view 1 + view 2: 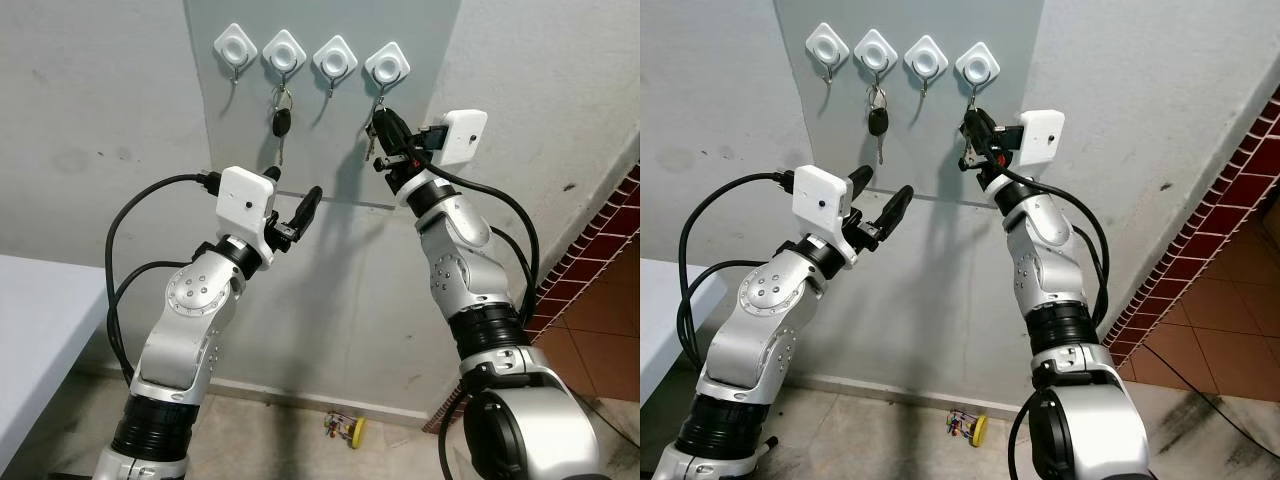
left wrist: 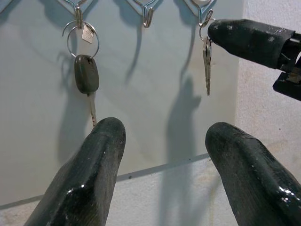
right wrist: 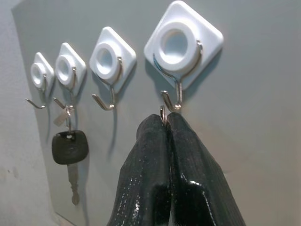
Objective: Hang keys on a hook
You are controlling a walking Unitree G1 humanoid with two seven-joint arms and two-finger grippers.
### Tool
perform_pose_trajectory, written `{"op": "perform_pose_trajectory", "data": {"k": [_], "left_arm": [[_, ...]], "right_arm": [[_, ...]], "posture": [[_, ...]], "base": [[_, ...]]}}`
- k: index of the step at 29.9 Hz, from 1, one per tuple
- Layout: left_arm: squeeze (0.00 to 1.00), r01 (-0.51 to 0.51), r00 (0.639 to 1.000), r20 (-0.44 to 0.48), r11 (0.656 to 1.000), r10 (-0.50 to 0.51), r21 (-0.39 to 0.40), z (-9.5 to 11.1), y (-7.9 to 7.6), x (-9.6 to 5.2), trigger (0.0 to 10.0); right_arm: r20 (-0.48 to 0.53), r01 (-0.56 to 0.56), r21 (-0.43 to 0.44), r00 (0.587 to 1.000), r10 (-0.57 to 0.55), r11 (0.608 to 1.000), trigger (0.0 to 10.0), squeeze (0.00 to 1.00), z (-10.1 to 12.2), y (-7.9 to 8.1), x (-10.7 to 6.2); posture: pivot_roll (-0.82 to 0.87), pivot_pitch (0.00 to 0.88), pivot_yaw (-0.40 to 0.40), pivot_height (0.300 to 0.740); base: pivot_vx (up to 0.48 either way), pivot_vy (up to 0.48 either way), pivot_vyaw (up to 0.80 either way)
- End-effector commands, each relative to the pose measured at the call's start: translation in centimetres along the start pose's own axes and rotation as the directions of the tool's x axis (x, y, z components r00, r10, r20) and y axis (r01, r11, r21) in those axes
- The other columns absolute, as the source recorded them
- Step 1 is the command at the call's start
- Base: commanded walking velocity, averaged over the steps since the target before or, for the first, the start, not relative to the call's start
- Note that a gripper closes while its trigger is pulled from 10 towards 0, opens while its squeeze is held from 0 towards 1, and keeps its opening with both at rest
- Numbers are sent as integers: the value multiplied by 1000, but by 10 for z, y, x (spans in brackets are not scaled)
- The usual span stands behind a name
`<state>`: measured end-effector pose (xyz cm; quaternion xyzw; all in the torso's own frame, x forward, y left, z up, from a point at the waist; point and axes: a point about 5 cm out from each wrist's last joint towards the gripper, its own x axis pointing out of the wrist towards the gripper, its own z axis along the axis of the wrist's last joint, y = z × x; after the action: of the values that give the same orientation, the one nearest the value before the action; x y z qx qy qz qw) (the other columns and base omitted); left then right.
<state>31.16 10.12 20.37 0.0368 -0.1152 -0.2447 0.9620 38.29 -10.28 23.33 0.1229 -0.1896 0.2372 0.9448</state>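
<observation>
Four white diamond-shaped hooks line a grey wall panel [image 1: 330, 150]. A black-headed car key [image 1: 283, 122] hangs on its ring from the second hook [image 1: 284, 52]. My right gripper [image 3: 165, 120] is raised to the rightmost hook [image 3: 181, 52], shut on a small key ring [image 3: 162, 112] right at the hook's metal tip. Whether the ring is over the tip I cannot tell. A silver key [image 2: 207, 66] dangles under the ring. My left gripper [image 1: 295, 195] is open and holds nothing, below the hooks and left of the right gripper.
A white tabletop [image 1: 40, 330] lies at the lower left. The wall at the right has a red tiled base [image 1: 590, 250]. A small yellow object [image 1: 345, 430] lies on the floor by the wall. The first hook [image 1: 236, 45] and third hook [image 1: 334, 58] are bare.
</observation>
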Motion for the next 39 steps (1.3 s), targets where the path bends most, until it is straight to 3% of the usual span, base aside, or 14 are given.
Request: {"op": "perform_pose_trajectory", "data": {"k": [1, 13, 29, 39], "left_arm": [[0, 10, 1000, 9, 1000, -10, 10, 3, -2, -1, 10000], [0, 16, 1000, 7, 1000, -16, 11, 3, -3, 0, 10000], [0, 14, 1000, 7, 1000, -14, 11, 3, -3, 0, 10000], [0, 7, 1000, 6, 1000, -7, 11, 3, -2, 0, 10000]], "right_arm": [[40, -2, 10, 999, 2, 1000, 10000, 0, 9, 0, 6], [84, 1, 50, 996, -5, 999, 10000, 0, 15, -3, 7], [33, -47, 78, 998, 45, 996, 10000, 0, 5, -1, 1], [64, -61, 101, 996, 55, 993, 10000, 0, 8, 0, 1]], "posture": [[-96, 0, -48, 740], [-97, 0, -48, 740], [-101, 0, -49, 740], [-100, 0, -48, 740]], "base": [[0, 0, 0], [0, 0, 0], [0, 0, 0], [0, 0, 0]]}}
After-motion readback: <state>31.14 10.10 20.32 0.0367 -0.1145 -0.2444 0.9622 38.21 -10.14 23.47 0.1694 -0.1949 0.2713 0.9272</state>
